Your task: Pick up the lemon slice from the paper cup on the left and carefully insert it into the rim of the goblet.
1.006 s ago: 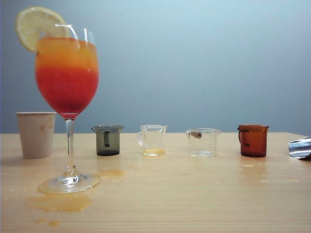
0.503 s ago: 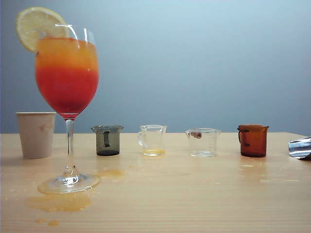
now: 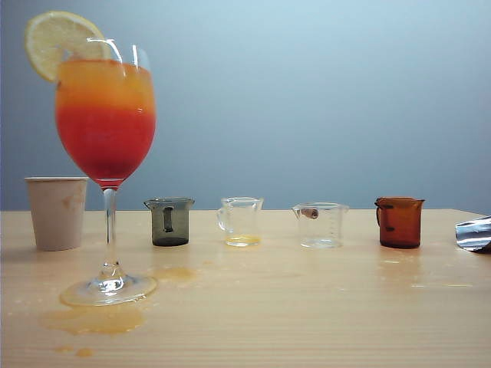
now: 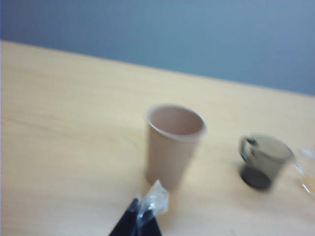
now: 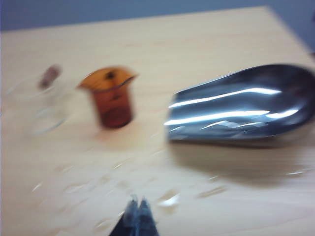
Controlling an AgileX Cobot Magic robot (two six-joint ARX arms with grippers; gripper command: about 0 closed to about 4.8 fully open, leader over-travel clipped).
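Observation:
The lemon slice (image 3: pixel 57 42) is wedged on the rim of the goblet (image 3: pixel 106 130), a tall stemmed glass with orange-over-red drink at the left of the exterior view. Behind it to the left stands the tan paper cup (image 3: pixel 57 212). Neither gripper shows in the exterior view. In the left wrist view my left gripper (image 4: pixel 147 206) is shut, with clear film on its tips, just short of the paper cup (image 4: pixel 173 142), whose inside looks empty. My right gripper (image 5: pixel 138 209) is shut with nothing in it, above wet table.
A row of small jugs stands behind: grey (image 3: pixel 169 221), two clear (image 3: pixel 242 221) (image 3: pixel 320 225), and amber (image 3: pixel 399 222). A metal scoop (image 3: pixel 474 234) lies at the right edge, near my right gripper. Orange spills (image 3: pixel 96 318) spread around the goblet's foot.

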